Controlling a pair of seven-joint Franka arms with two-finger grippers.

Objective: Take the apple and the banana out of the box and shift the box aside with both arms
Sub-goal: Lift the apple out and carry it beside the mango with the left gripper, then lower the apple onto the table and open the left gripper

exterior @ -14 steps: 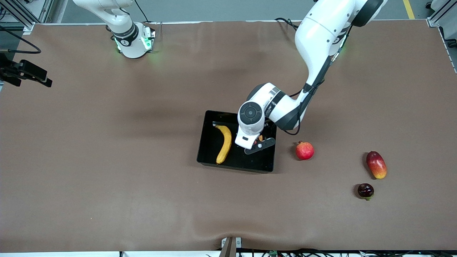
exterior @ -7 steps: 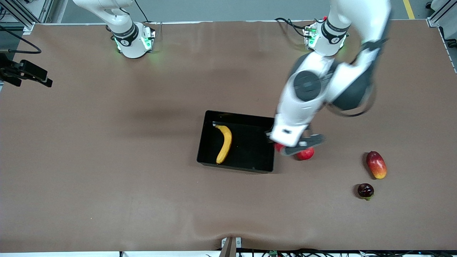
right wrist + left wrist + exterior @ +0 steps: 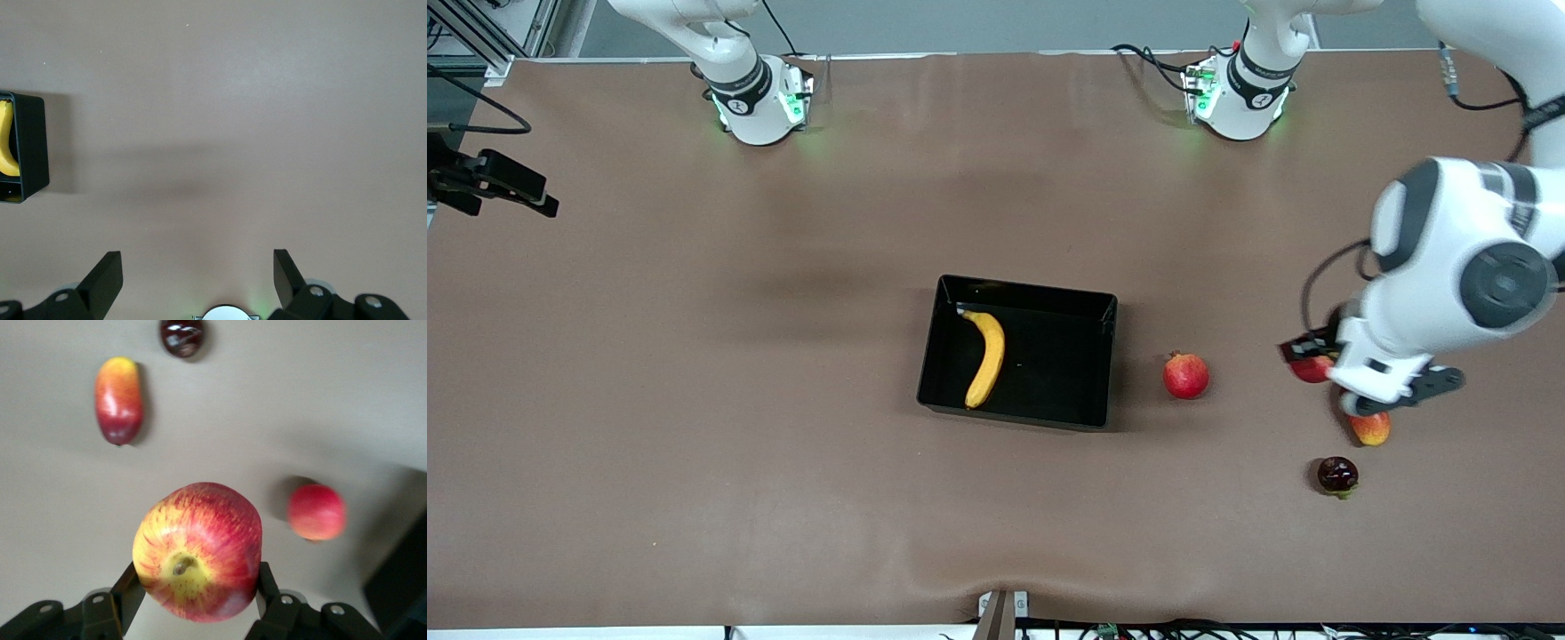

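The banana (image 3: pixel 986 356), long, curved and yellow, lies flat inside the box (image 3: pixel 1100 364), along the wall at its left in the front view, just below frame centre. The box is a shallow glossy black tray resting on the table. The apple (image 3: pixel 197 550), red streaked with yellow, stem end facing the camera, is pinched between the left gripper's (image 3: pixel 199 599) fingers right of centre in the front view.

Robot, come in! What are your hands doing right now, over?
Left gripper shut on apple, up over the mango. Right gripper open, waiting. Banana in the box. Nothing in the way.
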